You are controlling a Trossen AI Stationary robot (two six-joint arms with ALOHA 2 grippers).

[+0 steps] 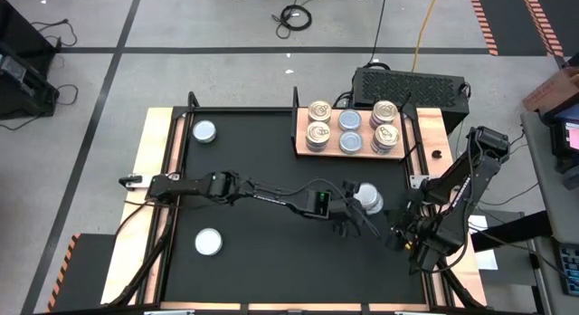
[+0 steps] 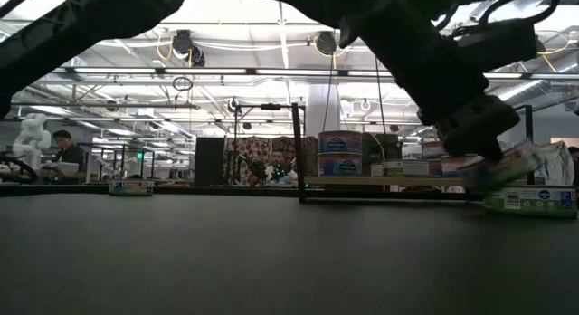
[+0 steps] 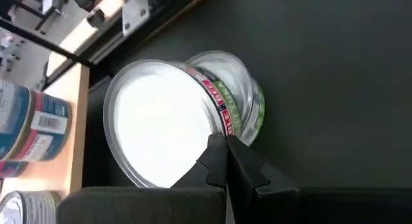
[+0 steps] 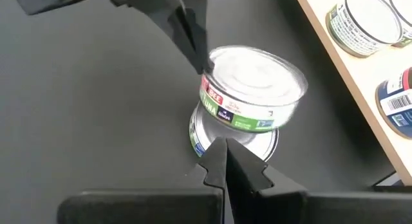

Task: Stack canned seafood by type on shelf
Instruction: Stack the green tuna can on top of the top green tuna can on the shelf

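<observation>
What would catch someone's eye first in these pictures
Near the table's right side, a green-labelled tin sits tilted and off-centre on another tin, with the left tool beside it. On the shelf at the far right, four stacks and two single tins stand in two rows of three.

Four stacks of tins [image 1: 350, 129] and two single tins stand on one shelf [image 1: 425, 134], two loose silver-lidded tins [image 1: 204, 131] lie apart, and two more sit stacked [image 4: 251, 95].
</observation>
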